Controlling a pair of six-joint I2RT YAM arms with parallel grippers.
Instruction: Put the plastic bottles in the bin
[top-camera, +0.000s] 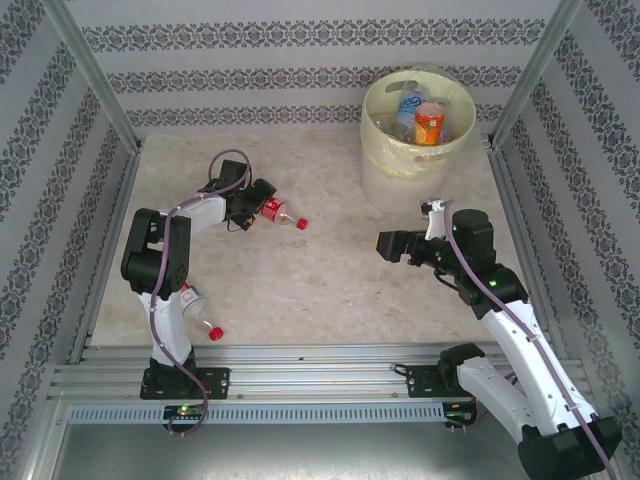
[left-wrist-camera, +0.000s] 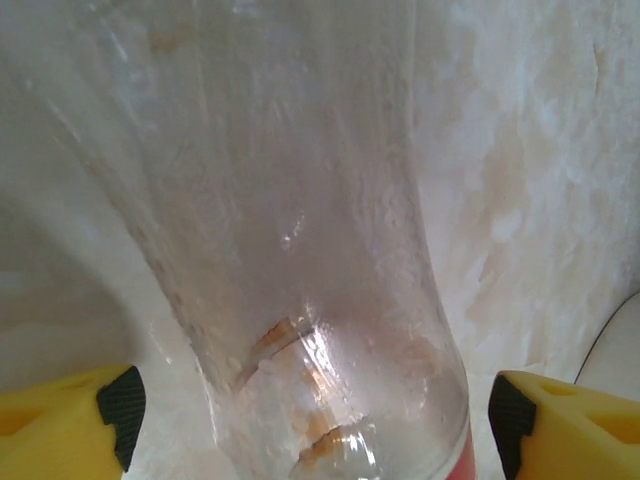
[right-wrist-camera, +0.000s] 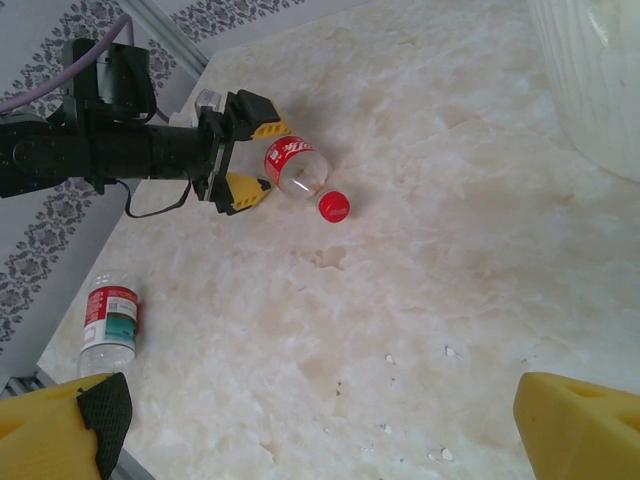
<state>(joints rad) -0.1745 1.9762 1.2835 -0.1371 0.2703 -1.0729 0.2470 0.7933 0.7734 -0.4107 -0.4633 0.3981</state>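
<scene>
Red-capped bottle (top-camera: 280, 213) laid on counter (top-camera: 330, 280), straddled by left fingers (left-wrist-camera: 60, 430), spread apart (pads not touching yet), seemingly positioned for grasp across body. Right fingers (right-wrist-camera: 575, 425) held wide, empty, near bin (top-camera: 385, 150).

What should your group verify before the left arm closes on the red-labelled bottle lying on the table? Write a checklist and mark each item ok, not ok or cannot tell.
1. Red-labelled bottle lies between the fingers of the left end effector: ok.
2. Pads touch the bottle: not ok; a gap shows on each side.
3. Right end effector open and well away from that bottle: ok.
4. Bin upright, its mouth unblocked: ok.
5. Second bottle by the left arm's base sits free of the arm: cannot tell.
</scene>
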